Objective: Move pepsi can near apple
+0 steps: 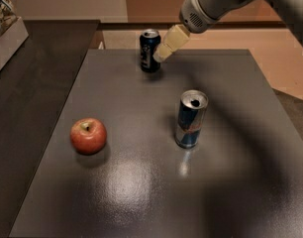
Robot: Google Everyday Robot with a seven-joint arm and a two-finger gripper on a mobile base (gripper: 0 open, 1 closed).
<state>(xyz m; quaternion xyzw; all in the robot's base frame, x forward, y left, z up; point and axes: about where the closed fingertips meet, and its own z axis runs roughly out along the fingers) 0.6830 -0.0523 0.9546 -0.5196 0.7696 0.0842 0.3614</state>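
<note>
The pepsi can [148, 50], short and dark navy with a silver top, stands upright at the far middle of the dark table [141, 182]. The red apple [88, 135] sits on the table's left side, nearer to me. My gripper [162, 52] reaches down from the upper right on a grey arm, and its cream fingertip [170, 42] is right beside the can's right side, at about its upper half. I cannot tell whether it touches the can.
A taller, slim blue-and-silver can [190, 118] stands upright, open-topped, at the table's middle right. A box [4, 24] sits on the dark counter at the far left. Tan floor lies beyond the table's far and right edges.
</note>
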